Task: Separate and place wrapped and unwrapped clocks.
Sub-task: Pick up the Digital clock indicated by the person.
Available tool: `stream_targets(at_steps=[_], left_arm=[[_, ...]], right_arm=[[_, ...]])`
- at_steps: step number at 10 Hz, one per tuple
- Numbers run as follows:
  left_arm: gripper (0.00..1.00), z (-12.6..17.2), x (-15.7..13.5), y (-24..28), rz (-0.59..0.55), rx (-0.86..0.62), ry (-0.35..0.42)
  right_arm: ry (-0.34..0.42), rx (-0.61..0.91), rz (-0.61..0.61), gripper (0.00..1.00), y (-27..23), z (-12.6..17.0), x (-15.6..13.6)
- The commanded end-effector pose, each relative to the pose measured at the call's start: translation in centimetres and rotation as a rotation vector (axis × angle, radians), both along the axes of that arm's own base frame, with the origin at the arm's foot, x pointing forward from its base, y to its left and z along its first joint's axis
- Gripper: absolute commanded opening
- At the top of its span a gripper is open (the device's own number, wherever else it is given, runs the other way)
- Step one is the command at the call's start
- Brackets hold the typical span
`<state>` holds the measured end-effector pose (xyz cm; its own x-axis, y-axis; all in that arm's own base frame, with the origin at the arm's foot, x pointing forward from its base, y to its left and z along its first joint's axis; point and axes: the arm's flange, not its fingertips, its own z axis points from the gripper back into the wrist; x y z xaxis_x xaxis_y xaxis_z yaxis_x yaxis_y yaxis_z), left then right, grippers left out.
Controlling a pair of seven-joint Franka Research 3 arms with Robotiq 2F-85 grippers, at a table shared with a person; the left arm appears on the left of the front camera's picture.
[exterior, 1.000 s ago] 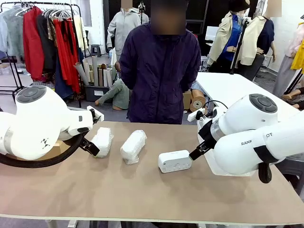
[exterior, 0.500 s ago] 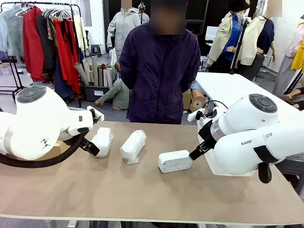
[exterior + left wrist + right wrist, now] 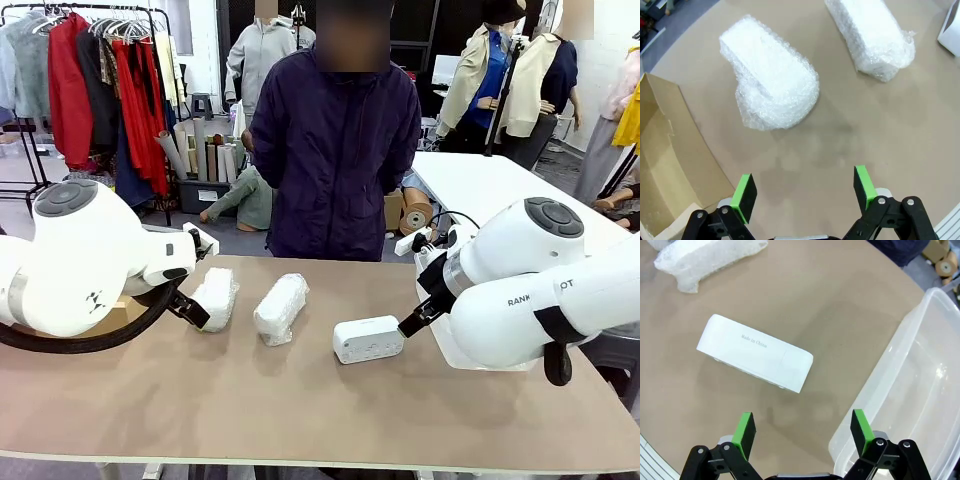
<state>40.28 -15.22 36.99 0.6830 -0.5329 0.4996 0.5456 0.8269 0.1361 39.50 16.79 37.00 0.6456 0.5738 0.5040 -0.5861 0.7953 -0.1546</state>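
Two released claws: left claw beside cardboard box, right claw beside clear tub

Garment studio or workshop: hanging clothes, upright rolls, white table.

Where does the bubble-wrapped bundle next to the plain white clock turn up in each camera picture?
Front view: wrapped bundle near centre, left of the white clock.
Left wrist view: wrapped bundle at upper right.
Right wrist view: wrapped bundle in top left corner.
Shared landmark: the white clock beside it.
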Motion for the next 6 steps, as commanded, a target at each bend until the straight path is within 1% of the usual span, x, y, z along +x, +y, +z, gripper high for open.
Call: stream_targets(at_steps=[1,6], left_arm=[[1.0,0.02,0.01,0.04,0.001,0.0,0.0],[1.0,0.02,0.01,0.04,0.001,0.0,0.0]], right_arm=[[0.0,0.001,0.0,1.0,-0.01,0.03,0.0],[0.0,0.001,0.0,1.0,-0.01,0.03,0.0]])
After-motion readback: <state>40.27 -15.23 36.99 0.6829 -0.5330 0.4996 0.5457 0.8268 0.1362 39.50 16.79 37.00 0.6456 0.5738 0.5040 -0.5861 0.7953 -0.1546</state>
